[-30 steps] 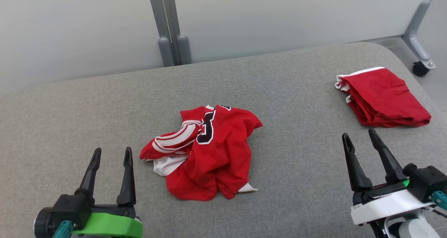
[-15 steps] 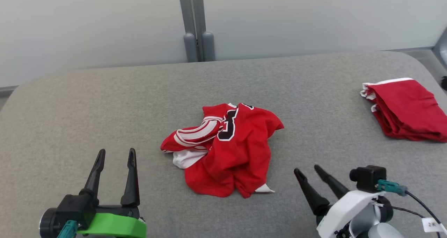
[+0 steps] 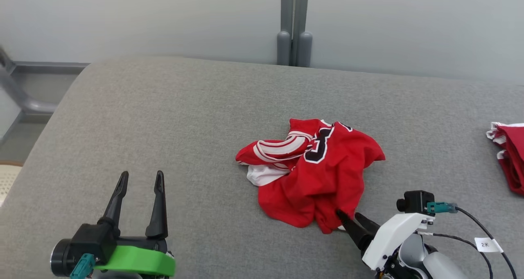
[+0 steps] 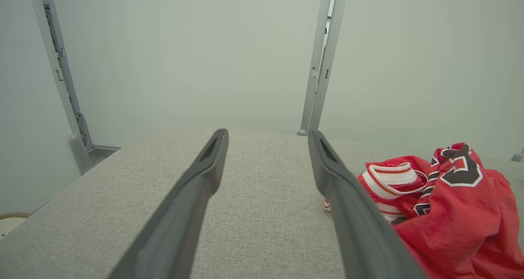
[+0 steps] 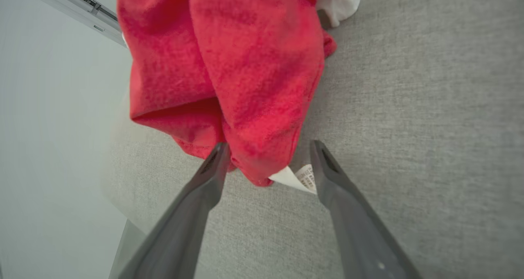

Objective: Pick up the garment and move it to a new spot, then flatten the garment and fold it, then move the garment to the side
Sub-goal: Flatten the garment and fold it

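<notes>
garment (image 3: 323,176) crumpled centrally, open cushion (image 3: 163,119) leftward

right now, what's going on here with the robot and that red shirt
A two-armed robot is about to pick up the crumpled red jersey lying on the grey padded surface. Its right pincer is open at the jersey's near edge, fingers either side of a fold beside a white label, nothing gripped yet. The left pincer is open too, well clear to the jersey's left. Another red garment lies folded at the far right.
</notes>
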Available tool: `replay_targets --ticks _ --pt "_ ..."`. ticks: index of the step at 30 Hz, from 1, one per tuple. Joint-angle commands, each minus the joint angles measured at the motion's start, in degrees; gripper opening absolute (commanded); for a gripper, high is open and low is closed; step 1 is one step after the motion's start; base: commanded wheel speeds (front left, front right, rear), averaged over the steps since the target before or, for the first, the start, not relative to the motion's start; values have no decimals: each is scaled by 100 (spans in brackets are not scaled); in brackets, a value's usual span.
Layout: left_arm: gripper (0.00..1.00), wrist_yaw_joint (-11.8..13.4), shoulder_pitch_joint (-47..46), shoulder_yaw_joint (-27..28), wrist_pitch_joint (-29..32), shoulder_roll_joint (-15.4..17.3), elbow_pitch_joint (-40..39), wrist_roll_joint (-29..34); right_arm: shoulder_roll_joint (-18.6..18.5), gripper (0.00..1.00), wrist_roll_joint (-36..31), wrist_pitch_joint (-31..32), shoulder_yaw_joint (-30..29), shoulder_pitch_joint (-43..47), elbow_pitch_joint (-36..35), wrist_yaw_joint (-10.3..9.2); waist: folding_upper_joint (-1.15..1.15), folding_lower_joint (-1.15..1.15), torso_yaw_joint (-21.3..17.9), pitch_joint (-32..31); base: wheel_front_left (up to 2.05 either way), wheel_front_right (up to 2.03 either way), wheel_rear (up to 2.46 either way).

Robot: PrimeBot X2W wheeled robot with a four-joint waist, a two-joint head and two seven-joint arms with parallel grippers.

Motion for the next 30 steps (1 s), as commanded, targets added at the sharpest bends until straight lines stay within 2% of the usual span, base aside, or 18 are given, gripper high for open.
replay_targets --ticks 1,4,5,7,14,20,26,30 --pt "100 -19 -106 -2 0 -20 19 30 5 100 94 17 -3 -65 99 2 0 0 263 155 0 0 0" --pt "100 -35 -167 -8 0 -67 33 37 -8 100 179 39 23 -199 273 2 0 0 335 237 0 0 0" --pt "100 -34 -178 -5 0 -80 38 44 -10 88 191 22 36 -238 315 2 0 0 352 262 0 0 0" --pt "100 -40 -180 14 -1 -96 46 59 -43 0 213 -35 91 -303 325 2 0 0 363 296 0 0 0" --pt "100 -61 -147 97 -1 -165 111 58 -384 0 206 -181 260 -289 -1 2 0 0 263 312 0 0 0" --pt "100 -149 -184 84 -1 -257 143 61 -1189 0 -11 2 -154 -502 -667 2 0 0 69 450 0 0 0" --pt "100 -260 -413 32 -1 -409 159 98 -1826 0 -178 594 -733 -1110 -1008 1 0 0 -56 953 0 0 0" --pt "100 -360 -679 -36 -1 -497 211 164 -2189 0 -291 1059 -961 -1687 -686 1 0 0 -24 1359 0 0 0"
